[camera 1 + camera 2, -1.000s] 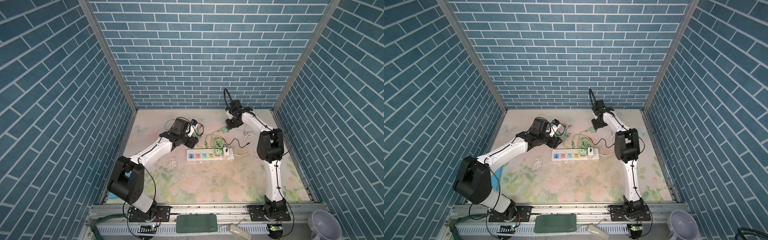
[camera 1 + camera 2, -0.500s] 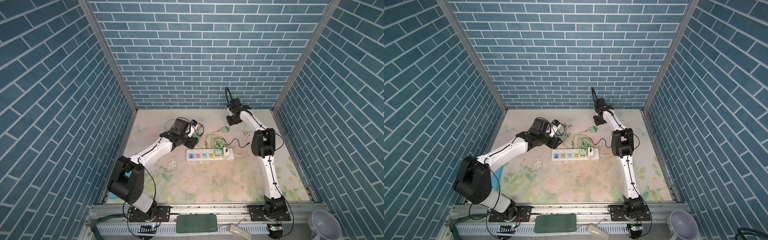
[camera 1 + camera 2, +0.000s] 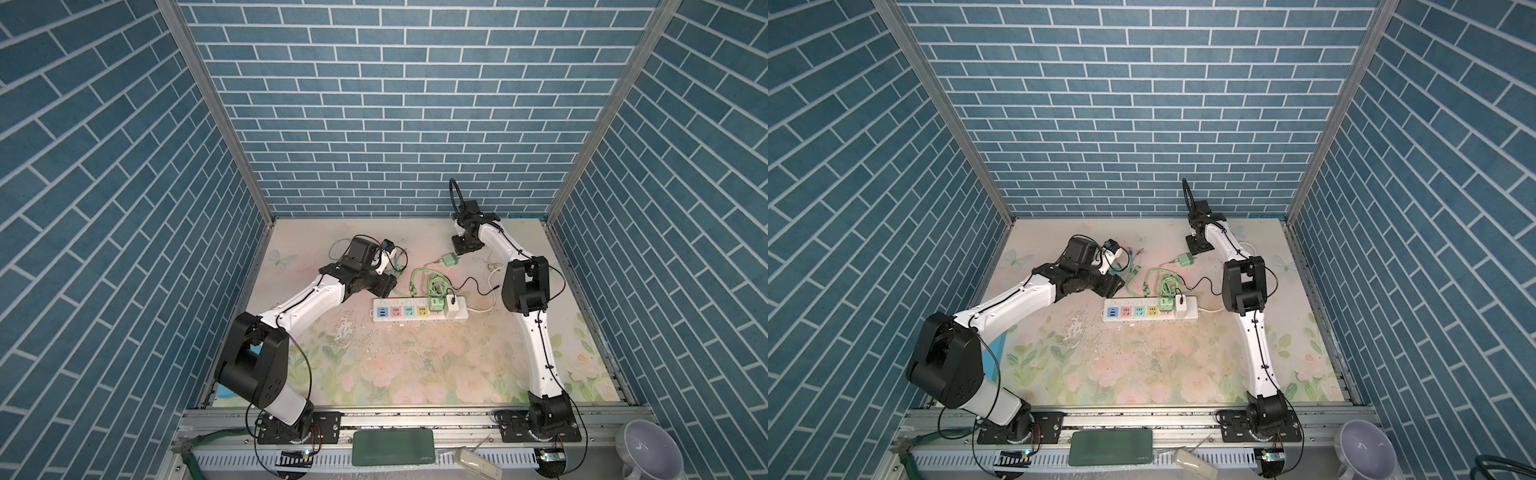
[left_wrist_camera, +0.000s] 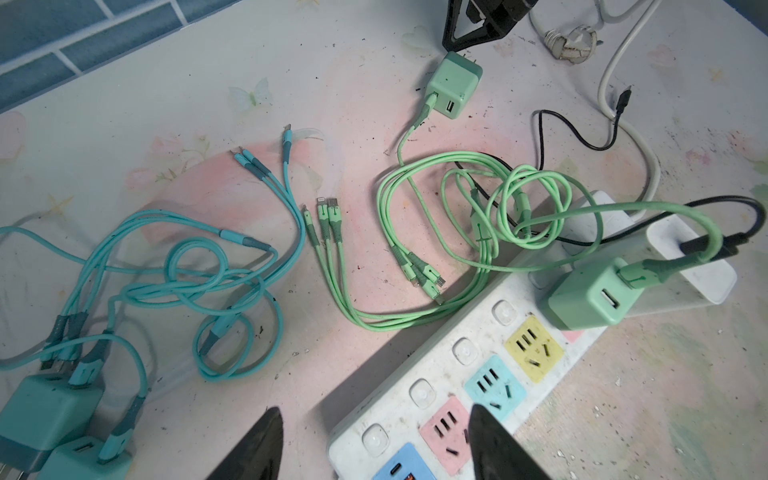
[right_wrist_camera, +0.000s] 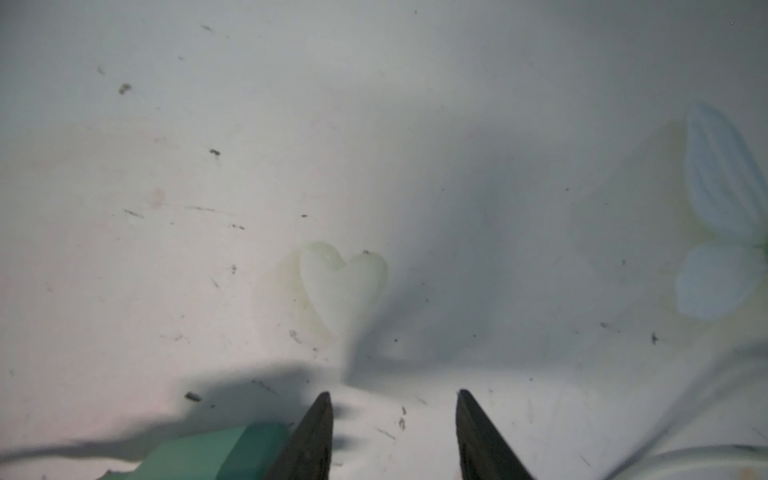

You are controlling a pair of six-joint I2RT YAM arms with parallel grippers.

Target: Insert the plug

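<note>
In both top views the green plug [image 3: 450,260] lies loose on the table [image 3: 415,374], just beside the right gripper [image 3: 465,245] and well apart from the power strip [image 3: 419,314].

Left wrist view: the left gripper [image 4: 374,409] hangs over the strip's end, jaws apart and empty.

Right wrist view: the right gripper [image 5: 394,392] has its jaws apart over bare table (the plug, a green blur, sits outside one finger [image 5: 309,436]).
</note>
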